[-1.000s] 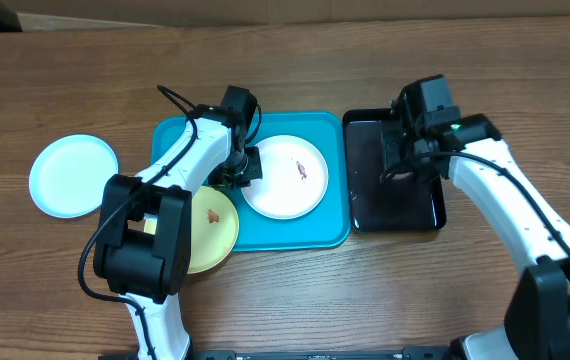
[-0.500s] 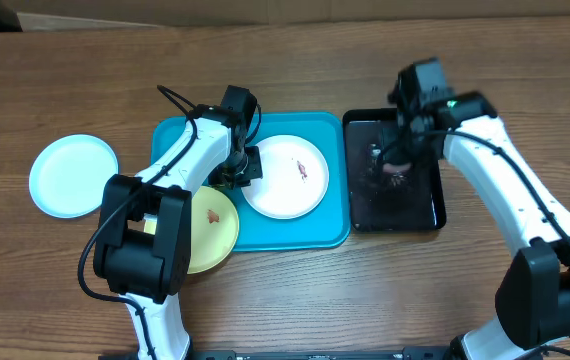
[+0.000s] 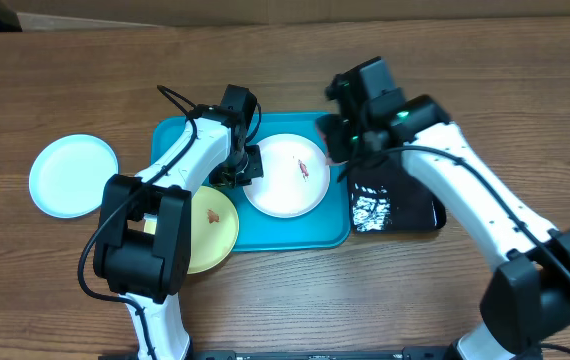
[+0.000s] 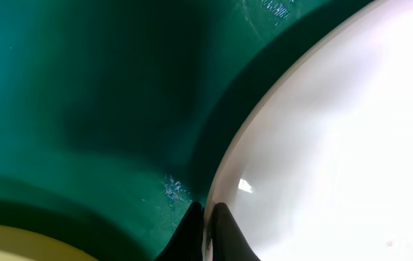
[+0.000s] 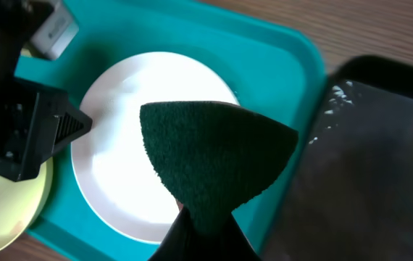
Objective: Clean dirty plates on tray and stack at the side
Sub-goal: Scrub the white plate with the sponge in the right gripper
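The white plate lies on the blue tray. The left gripper pinches its left rim (fingertips closed on the edge). The right gripper clamps a green sponge just above the plate's right side, beside the black tray. The yellow-green plate overlaps the blue tray's lower-left edge, and the pale blue plate sits on the table.

Three cameras, and the white plate shows in all of them.

The overhead camera looks straight down on the wooden table from far enough off to take in both arms coming up from the lower edge. The left wrist camera sits almost on the turquoise tray, with the plate's rim curving down the right of the frame. The right wrist camera hangs higher, looking down past a green sponge at the plate, the tray and, at right, the black tray.
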Available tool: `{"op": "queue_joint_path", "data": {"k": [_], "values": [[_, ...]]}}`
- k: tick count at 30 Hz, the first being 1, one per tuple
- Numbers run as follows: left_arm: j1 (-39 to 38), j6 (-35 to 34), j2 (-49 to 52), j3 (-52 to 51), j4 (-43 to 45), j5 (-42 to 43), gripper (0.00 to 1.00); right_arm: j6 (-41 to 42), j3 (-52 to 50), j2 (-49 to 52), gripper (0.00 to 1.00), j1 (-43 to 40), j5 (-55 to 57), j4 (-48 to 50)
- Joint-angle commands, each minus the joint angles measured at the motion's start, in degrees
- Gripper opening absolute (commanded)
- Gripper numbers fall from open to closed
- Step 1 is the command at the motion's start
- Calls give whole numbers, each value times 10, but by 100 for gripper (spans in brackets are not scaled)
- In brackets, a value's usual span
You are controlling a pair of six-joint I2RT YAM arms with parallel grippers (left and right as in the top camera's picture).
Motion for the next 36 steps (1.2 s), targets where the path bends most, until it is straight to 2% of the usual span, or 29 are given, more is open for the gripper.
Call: {"op": "queue_joint_path", "data": {"k": [1, 11, 22, 27, 30, 36], "values": [[-4, -2, 8, -3, 2, -1, 4, -1, 0, 38, 4, 32, 67, 19], [-4, -2, 8, -3, 2, -2, 4, -2, 0, 123, 4, 111, 262, 86], [-4, -2, 9, -3, -2, -2, 4, -1, 0, 193, 4, 116, 318, 104], [-4, -2, 8, -3, -3, -2, 4, 14, 0, 208, 4, 116, 279, 102], [-4, -2, 8, -3, -4, -2, 4, 14, 0, 217, 4, 116, 177, 98], [-4, -2, 8, -3, -3, -2, 4, 59, 0, 219, 4, 116, 54, 85]]}}
